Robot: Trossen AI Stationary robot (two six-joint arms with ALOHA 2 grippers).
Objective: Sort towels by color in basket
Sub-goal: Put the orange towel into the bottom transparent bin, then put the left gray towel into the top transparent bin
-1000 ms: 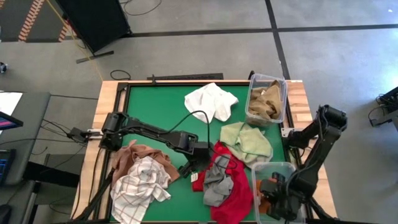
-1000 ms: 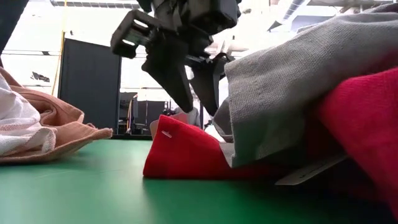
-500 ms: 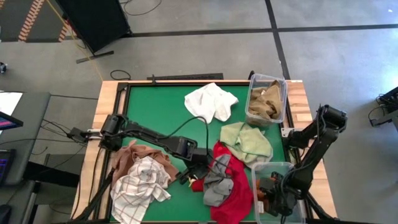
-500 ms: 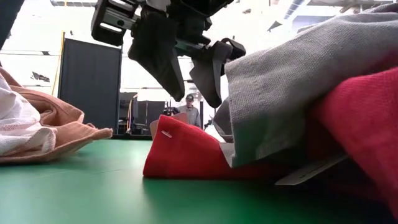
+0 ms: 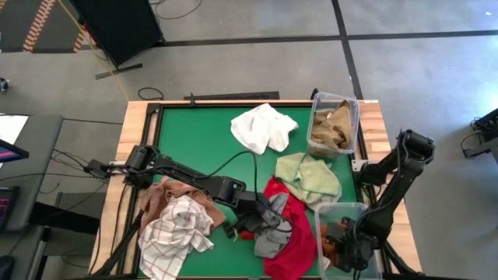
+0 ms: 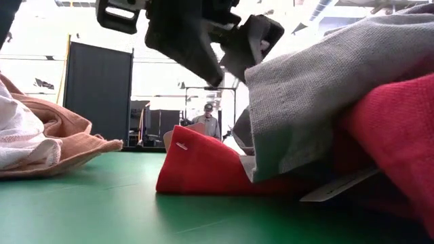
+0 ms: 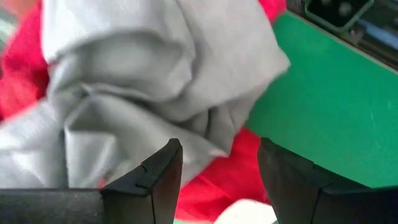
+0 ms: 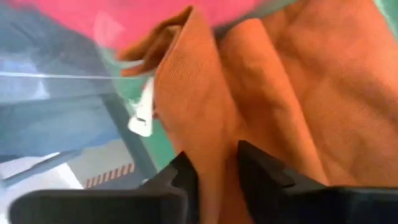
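Note:
A grey towel (image 5: 268,232) lies crumpled on a red towel (image 5: 294,245) near the table's front edge; in the low view the grey towel (image 6: 325,102) drapes over the red towel (image 6: 203,169). My left gripper (image 5: 245,225) hangs open just above and to the left of the grey towel (image 7: 143,81), touching nothing that I can see. My right gripper (image 5: 342,249) is down in the near clear basket (image 5: 342,207), its fingers around a fold of a rust orange towel (image 8: 298,93). My right gripper has an upright fold of the orange towel (image 8: 214,149) between its two fingers, in a narrow gap. The fingers come steeply from above into the basket. The rest of the towel lies spread in the basket beyond the fingers.
A white towel (image 5: 264,127) lies at the far middle and a pale green towel (image 5: 309,177) at the right. A checked towel (image 5: 175,233) rests on a brown towel (image 5: 167,194) at the near left. The far basket (image 5: 315,124) holds tan cloth.
My left gripper has moved toward the table's near edge, along the red towel's left side to the grey towel, and has tipped and rolled a little. Its fingers stay open. The towels on the table have not moved.

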